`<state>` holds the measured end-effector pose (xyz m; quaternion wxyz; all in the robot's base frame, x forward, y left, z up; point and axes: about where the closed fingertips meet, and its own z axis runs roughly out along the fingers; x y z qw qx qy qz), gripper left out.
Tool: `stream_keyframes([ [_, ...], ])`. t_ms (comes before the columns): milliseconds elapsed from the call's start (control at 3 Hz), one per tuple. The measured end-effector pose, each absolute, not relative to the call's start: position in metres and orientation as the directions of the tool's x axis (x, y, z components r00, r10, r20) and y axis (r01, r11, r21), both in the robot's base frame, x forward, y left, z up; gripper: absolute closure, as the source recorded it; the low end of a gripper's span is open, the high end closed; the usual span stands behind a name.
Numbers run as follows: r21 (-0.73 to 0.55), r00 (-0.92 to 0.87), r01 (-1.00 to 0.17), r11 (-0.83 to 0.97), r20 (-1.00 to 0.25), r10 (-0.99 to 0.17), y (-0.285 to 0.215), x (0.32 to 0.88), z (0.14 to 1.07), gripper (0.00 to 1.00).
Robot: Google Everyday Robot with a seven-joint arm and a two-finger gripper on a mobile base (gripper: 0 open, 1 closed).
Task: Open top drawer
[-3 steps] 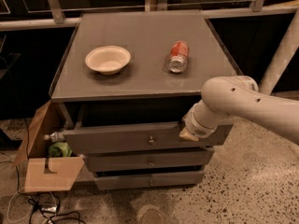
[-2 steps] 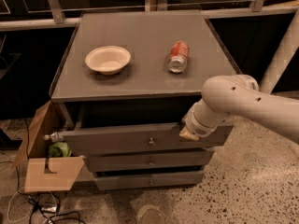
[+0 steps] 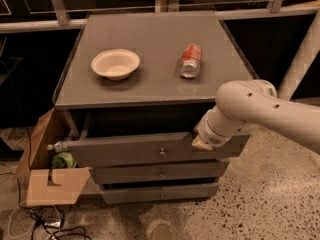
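The top drawer (image 3: 135,151) is a wide grey front with a small brass knob (image 3: 162,153) at its centre. It stands pulled out from the cabinet, with a dark gap behind its upper edge. My white arm reaches in from the right. My gripper (image 3: 200,140) sits at the drawer's upper edge, right of the knob, mostly hidden behind the wrist.
On the grey cabinet top (image 3: 150,91) sit a white bowl (image 3: 115,63) and a red can (image 3: 190,60) lying on its side. Two narrower drawers (image 3: 160,174) lie below. An open cardboard box (image 3: 47,181) with a bottle and a green item stands at the left. A white post (image 3: 300,59) stands right.
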<state>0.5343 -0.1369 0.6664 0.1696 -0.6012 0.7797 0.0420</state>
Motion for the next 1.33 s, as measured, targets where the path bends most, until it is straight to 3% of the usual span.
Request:
stream_keyframes([
  [667, -0.138, -0.219, -0.952, 0.273, -0.315, -0.923, -0.1369, 0.5343, 0.6664, 0.11],
  [1000, -0.138, -0.219, -0.952, 0.273, -0.315, -0.923, -0.1368, 0.5342, 0.6663, 0.0],
  [1333, -0.138, -0.22, -0.952, 0.273, -0.315, -0.924, -0.1369, 0.5342, 0.6662, 0.0],
])
